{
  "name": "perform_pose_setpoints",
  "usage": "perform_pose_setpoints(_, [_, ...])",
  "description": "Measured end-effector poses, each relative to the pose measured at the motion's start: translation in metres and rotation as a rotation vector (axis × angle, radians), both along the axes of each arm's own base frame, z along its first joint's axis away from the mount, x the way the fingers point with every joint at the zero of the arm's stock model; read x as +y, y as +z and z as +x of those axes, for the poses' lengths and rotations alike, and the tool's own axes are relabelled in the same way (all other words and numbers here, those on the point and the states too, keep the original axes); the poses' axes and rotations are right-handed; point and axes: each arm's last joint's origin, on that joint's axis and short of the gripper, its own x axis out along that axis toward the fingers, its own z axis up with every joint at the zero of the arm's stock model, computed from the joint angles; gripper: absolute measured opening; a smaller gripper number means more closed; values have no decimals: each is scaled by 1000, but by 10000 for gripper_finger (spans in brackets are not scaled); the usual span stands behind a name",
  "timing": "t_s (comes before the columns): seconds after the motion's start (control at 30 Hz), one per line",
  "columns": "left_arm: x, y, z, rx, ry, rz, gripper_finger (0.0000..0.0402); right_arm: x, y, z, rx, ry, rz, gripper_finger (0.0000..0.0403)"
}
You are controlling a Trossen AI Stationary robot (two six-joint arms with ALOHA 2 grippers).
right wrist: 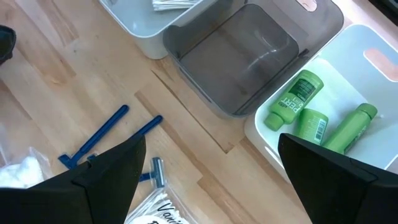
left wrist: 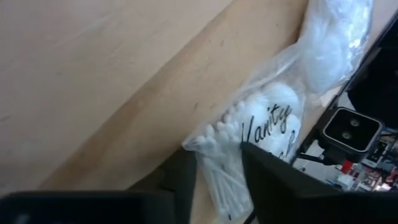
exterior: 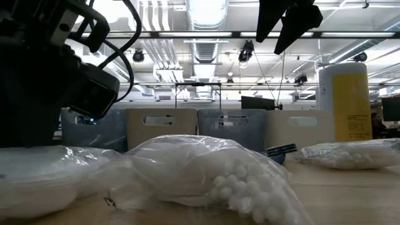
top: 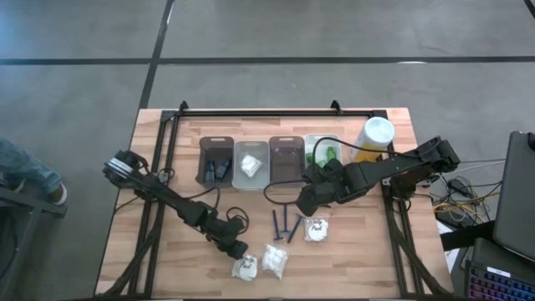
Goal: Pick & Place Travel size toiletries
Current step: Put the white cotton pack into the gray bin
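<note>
Desk [top: 167, 150] surface is light wood and carries everything described below. Across its far half stands a row of four bins: a dark bin [top: 216, 161] holding black tubes [top: 219, 169], a white bin [top: 251, 165] holding one white packet, an empty grey bin [right wrist: 249, 53], and a second white bin [right wrist: 373, 81] holding three green bottles [right wrist: 295, 99]. Just beside that last bin, toward the far right corner, stands the yellow canister [top: 373, 136] with its white lid. My right arm reaches in from the right edge, and my right gripper [top: 308, 201] hangs above the desk centre with its fingers spread wide and nothing between them; the grey bin and the green bottles lie beyond its fingers in the right wrist view. My left arm runs diagonally from the left edge toward the near edge, and my left gripper [top: 237, 250] sits low at the near edge, its fingers [left wrist: 273, 180] set on either side of a white plastic-wrapped packet [left wrist: 261, 137] of cotton items; I cannot tell whether the fingers are clamped on it. A second packet [top: 274, 258] lies just beside it at the near edge, and a third packet [top: 317, 228] lies nearer the desk centre. Blue razors [top: 287, 224] lie just to the left of that third packet.
</note>
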Motion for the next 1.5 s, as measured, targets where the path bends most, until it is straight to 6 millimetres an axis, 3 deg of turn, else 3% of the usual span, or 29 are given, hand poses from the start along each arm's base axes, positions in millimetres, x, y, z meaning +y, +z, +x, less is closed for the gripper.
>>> perform_pose_setpoints(0.23, [0, 1, 0, -30, -16, 30, 12, 0, 0, 0, 0, 0, 0, 364])
perform_pose_setpoints(0.4, [4, 15, -3, -61, 19, 68, 9, 0, 0, 0, 2, 0, 0, 364])
perform_pose_setpoints(0.6, [19, 57, -23, -123, 111, 151, 6, 0, -2, -1, 10, 3, -3, 364])
perform_pose_setpoints(0.77, [43, 103, -43, -337, 357, 329, 5, 0, -4, -1, 17, 2, -5, 364])
perform_pose_setpoints(0.87, [65, 119, -53, -396, 548, 472, 5, 0, -5, -1, 18, 2, -5, 364])
perform_pose_setpoints(1.1, [116, 123, -54, -324, 738, 712, 5, 0, -5, -1, 17, -1, -4, 364])
perform_pose_setpoints(1.3, [146, 124, -38, -257, 697, 862, 5, 0, -5, -1, 8, -22, 6, 364])
perform_pose_setpoints(1.5, [169, 107, -23, -146, 632, 908, 9, 0, -5, -1, 3, -36, 12, 364])
